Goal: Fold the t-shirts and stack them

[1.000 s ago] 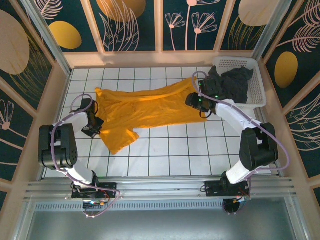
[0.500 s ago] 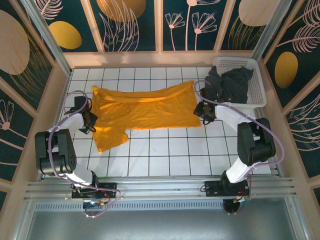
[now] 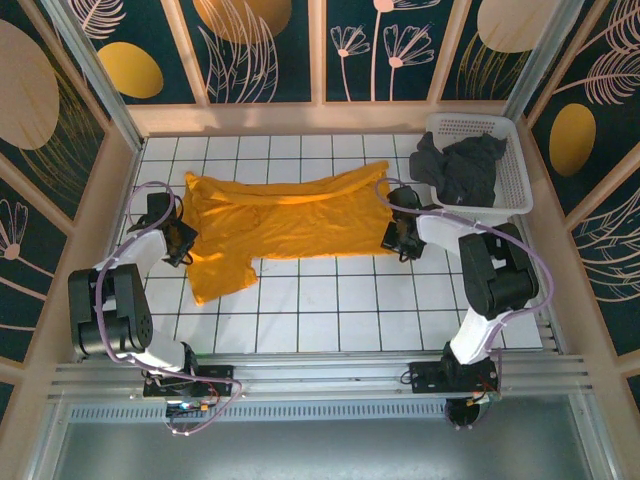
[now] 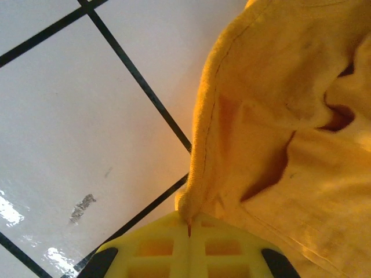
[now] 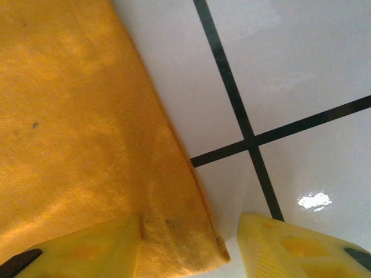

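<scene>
While left fingers [image 4: 152,252] pinch one orange t-shirt [image 3: 290,220], right fingers [image 5: 293,249] gape astride its corner; one grey t-shirt [image 3: 465,175] in basket [image 3: 516,176].

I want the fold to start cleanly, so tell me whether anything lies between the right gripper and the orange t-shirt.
Nothing visible does. The right gripper stands open, and the corner of the orange t-shirt lies between its jaws, flat on the white tile.

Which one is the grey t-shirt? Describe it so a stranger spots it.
At the far right corner of the tiled table sits a white lattice basket. The crumpled charcoal t-shirt is heaped in it, unlike the orange t-shirt spread on the tiles.
</scene>
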Available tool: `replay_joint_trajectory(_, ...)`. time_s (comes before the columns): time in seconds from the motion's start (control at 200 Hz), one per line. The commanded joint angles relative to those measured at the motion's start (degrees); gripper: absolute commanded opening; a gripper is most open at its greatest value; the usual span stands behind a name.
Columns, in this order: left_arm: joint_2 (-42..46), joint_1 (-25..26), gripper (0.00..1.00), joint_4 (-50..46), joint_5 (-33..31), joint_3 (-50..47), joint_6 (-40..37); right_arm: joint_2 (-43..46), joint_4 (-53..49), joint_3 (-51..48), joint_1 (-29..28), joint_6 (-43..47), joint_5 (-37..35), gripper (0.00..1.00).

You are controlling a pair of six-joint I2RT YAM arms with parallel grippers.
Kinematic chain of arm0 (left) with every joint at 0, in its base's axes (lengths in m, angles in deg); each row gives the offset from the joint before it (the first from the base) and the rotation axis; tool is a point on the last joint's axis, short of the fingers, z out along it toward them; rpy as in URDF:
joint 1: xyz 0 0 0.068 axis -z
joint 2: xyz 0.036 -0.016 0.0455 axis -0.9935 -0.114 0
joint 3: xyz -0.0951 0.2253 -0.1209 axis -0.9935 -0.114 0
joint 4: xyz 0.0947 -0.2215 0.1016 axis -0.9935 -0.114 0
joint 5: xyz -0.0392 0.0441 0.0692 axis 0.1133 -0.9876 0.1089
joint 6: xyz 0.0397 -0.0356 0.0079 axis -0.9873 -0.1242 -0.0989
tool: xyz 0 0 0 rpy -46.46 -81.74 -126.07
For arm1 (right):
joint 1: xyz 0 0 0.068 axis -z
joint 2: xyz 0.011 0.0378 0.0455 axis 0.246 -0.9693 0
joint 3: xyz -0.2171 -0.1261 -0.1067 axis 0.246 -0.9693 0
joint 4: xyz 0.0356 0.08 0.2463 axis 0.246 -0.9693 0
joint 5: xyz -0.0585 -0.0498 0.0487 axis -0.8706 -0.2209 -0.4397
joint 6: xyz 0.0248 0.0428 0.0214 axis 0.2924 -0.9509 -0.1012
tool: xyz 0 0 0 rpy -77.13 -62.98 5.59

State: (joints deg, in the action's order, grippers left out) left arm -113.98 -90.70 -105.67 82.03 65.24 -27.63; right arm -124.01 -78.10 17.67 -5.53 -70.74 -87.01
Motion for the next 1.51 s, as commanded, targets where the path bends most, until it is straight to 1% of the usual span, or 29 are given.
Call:
replay_joint_trajectory(0.0, 1.4, -0.1, 0.00, 1.2, 1.6, -0.6, -1.0, -2.8, -0.7, 0.6, 0.1, 0.0, -0.9, 0.48)
replay_joint_trajectory(0.045, 1.5, -0.1, 0.00, 1.2, 1.6, -0.6, -1.0, -3.4, 0.1, 0.6, 0.0, 0.1, -0.3, 0.45)
replay_joint_trajectory(0.095, 1.7, -0.1, 0.00, 1.3, 1.8, -0.7, -0.9, -4.1, 1.4, 0.8, 0.0, 0.3, 0.6, 0.37)
replay_joint_trajectory(0.205, 2.5, -0.1, 0.00, 1.2, 2.5, -0.5, -0.8, -5.7, 2.2, 2.8, 0.0, 0.0, 2.3, 0.12)
replay_joint_trajectory(0.265, 3.0, -0.1, 0.00, 1.1, 3.5, 0.0, -0.5, -5.4, 2.2, 4.5, 0.1, -0.4, 2.3, 0.00)
replay_joint_trajectory(0.39, 4.9, -0.1, 0.00, 1.6, 7.2, 3.6, 1.7, -2.0, 2.6, 10.5, 0.8, -0.5, 3.0, 0.00)
replay_joint_trajectory(0.48, 6.8, -0.1, 0.00, 2.9, 9.5, 7.4, 5.2, -0.7, 1.6, 18.6, 1.7, 0.3, 4.3, 0.00)
replay_joint_trajectory(0.551, 7.8, -0.1, 0.00, 3.7, 10.3, 13.3, 7.9, -0.4, 1.3, 25.2, 2.8, 0.8, 5.4, 0.00)
replay_joint_trajectory(0.671, 9.5, -0.1, 0.00, 3.7, 8.7, 23.0, 11.7, 0.9, 1.2, 35.2, 4.4, 1.6, 5.9, 0.00)
replay_joint_trajectory(0.781, 12.0, -0.1, 0.00, 3.4, 7.0, 29.7, 13.5, 3.9, 3.0, 40.3, 5.4, 2.3, 6.7, 0.00)
replay_joint_trajectory(0.896, 16.5, -0.1, 0.00, 2.1, 4.8, 33.0, 14.6, 10.1, 6.2, 39.5, 5.4, 3.0, 6.8, 0.00)
replay_joint_trajectory(1.086, 26.9, -0.1, 0.00, -0.8, -1.5, 34.1, 15.8, 26.8, 13.5, 27.2, 5.4, 1.4, 5.6, 0.00)
replay_joint_trajectory(1.206, 29.4, -0.1, 0.00, -5.5, -4.0, 38.0, 15.5, 34.1, 15.1, 23.0, 5.5, 0.2, 5.6, 0.00)
replay_joint_trajectory(1.271, 28.7, -0.1, 0.00, -7.4, -3.7, 40.0, 15.6, 34.9, 14.5, 23.2, 5.5, -0.4, 6.6, 0.00)
replay_joint_trajectory(1.346, 26.9, -0.1, 0.00, -8.2, -2.2, 40.6, 16.2, 33.9, 14.4, 23.8, 5.6, -1.0, 7.4, 0.00)
replay_joint_trajectory(1.406, 24.8, -0.1, 0.00, -8.4, -1.1, 40.7, 16.8, 31.5, 14.7, 24.9, 5.7, -1.4, 8.2, 0.00)
replay_joint_trajectory(1.501, 19.0, -0.1, 0.00, -8.4, 2.2, 42.3, 16.2, 25.9, 15.3, 27.8, 6.1, -2.0, 10.8, 0.00)
